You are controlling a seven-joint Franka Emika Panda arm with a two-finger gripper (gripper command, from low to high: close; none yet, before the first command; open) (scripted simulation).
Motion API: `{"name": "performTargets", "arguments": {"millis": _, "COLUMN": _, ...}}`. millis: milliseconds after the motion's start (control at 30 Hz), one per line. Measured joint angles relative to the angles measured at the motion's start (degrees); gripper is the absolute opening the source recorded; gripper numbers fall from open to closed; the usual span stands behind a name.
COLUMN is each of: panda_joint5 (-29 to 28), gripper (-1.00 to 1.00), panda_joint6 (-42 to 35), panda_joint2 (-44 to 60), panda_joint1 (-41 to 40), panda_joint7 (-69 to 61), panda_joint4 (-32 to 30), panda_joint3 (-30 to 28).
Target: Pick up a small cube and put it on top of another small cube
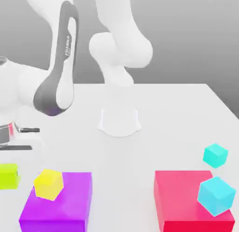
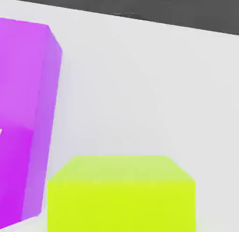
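White table [image 1: 177,114] carries two big blocks and four small cubes. The purple block [image 1: 60,203] and red block [image 1: 186,203] are both cut off by the near edge. The arm [image 1: 58,77] runs out past the exterior view's left, so its hand is hard to make out there. One yellow cube [image 1: 48,184] sits on the purple block; one cyan cube [image 1: 215,194] on the red, another [image 1: 215,155] on the table behind. The lime cube [image 1: 8,176], half cropped at far left beside the purple block, is pinched in the closed jaws.
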Motion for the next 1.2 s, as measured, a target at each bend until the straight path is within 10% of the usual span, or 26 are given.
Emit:
{"name": "performTargets", "arguments": {"millis": 433, "panda_joint5": -32.33, "gripper": -1.0, "panda_joint6": -11.89, "panda_joint2": 2.98, "panda_joint1": 14.35, "panda_joint7": -18.29, "panda_joint4": 8.89, "panda_joint3": 4.09}}
{"name": "performTargets", "arguments": {"millis": 1200, "panda_joint5": -44.92, "gripper": -1.0, "panda_joint6": -37.03, "panda_joint2": 2.22, "panda_joint1": 48.34, "panda_joint7": -10.31, "panda_joint4": 10.74, "panda_joint3": 27.02}}
